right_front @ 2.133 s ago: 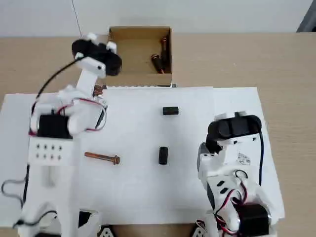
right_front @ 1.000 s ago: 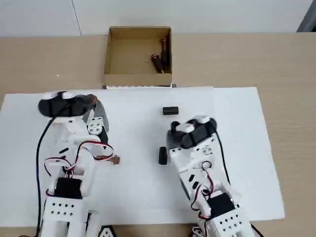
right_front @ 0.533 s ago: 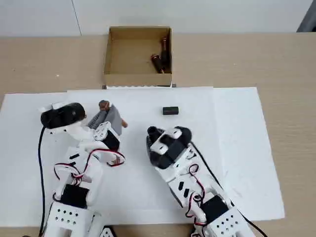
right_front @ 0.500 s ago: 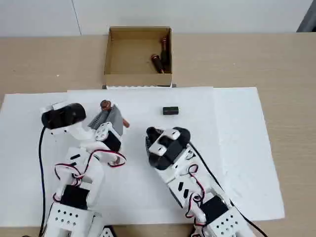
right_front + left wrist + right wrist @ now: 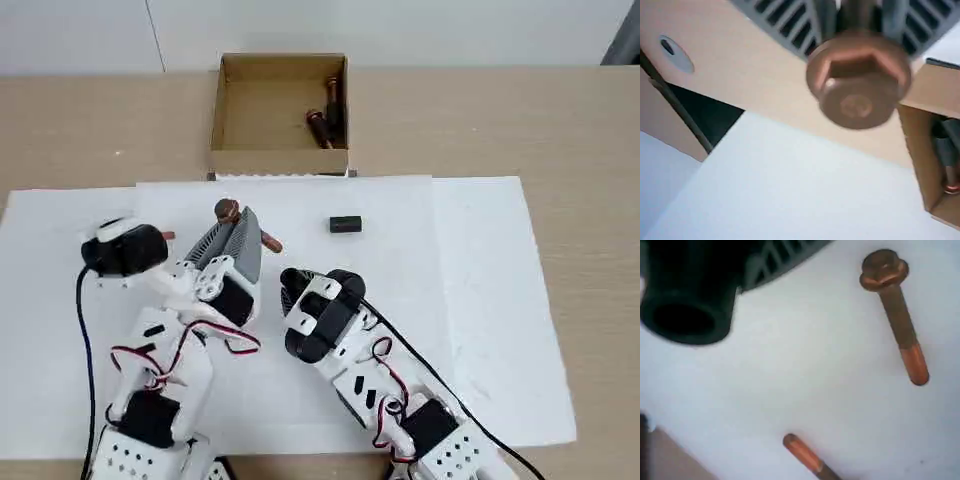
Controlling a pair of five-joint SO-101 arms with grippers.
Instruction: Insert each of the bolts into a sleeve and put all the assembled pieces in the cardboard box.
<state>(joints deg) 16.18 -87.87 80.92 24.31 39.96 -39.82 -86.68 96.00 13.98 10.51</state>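
My left gripper [image 5: 243, 228] is shut on a copper bolt [image 5: 228, 211], lifted over the white paper with its threaded tip [image 5: 271, 243] slanting toward the right arm. In the left wrist view the bolt's hex head [image 5: 858, 82] sits between the grey fingers [image 5: 780, 20]. My right gripper [image 5: 290, 290] is shut on a black sleeve [image 5: 687, 305], just right of the bolt's tip. A second black sleeve [image 5: 345, 224] lies on the paper farther back. The cardboard box [image 5: 232, 110] at the back holds assembled pieces [image 5: 324, 118].
In the right wrist view another copper bolt [image 5: 894, 315] lies loose on the white paper [image 5: 470, 280], and a bolt tip [image 5: 802, 454] pokes in near the edge. The box's corner [image 5: 932, 150] appears in the left wrist view. Bare wooden table [image 5: 500, 120] surrounds the paper.
Both arms swung in toward the middle. The left gripper lifted the bolt and edged right; the right gripper took the nearer sleeve off the paper and moved left toward the bolt's tip.
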